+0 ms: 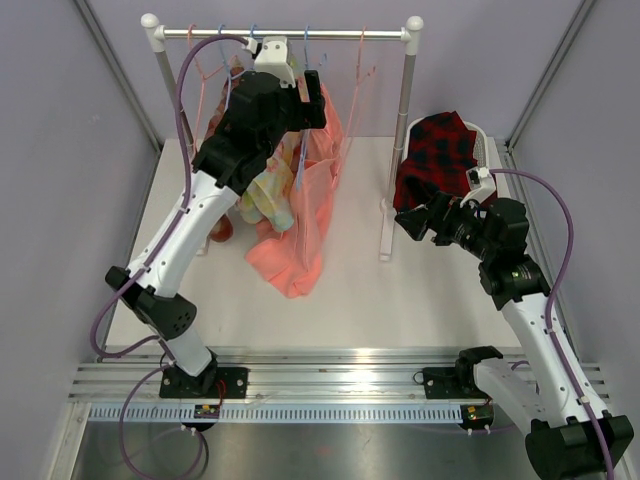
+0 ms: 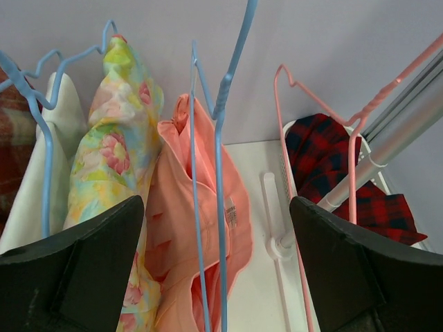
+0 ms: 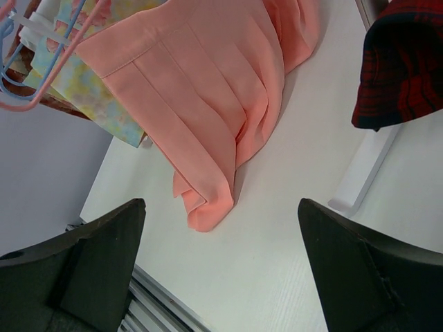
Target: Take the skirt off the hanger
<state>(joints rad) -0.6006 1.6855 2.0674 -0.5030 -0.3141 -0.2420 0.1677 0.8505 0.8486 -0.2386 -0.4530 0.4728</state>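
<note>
Two arm bases sit at the bottom of the top view, bolted to a metal rail (image 1: 330,385) at the near edge of the white table (image 1: 400,300). On the left side the left arm (image 1: 190,230) reaches up high to the clothes rack (image 1: 280,33) at the top of the frame. The left claw (image 1: 316,102) is up by the rack bar, and in the left wrist view its two black fingers (image 2: 76,270) are spread wide with nothing pinched. Between them you can see the clothes hanging. A red-brown cloth is at the far left, then a white top, then a flowery cloth (image 2: 118,138) in yellow, green and pink. Next comes the peach skirt (image 1: 305,210). Its top is up among the thin blue hangers (image 2: 221,138), and I cannot tell if it is hooked on one. Its bottom end lies bunched on the table, near the middle of the top view. An empty pink hanger (image 2: 304,138) hangs just to the right of it. Further right, a red and black checked cloth (image 1: 440,150) lies in a white basket (image 1: 487,145) beside the rack's right post. The right claw (image 1: 412,220) hangs well above the table in front of that basket, pointing left at the skirt. In the right wrist view its fingers (image 3: 83,270) are spread wide too and hold nothing.
</note>
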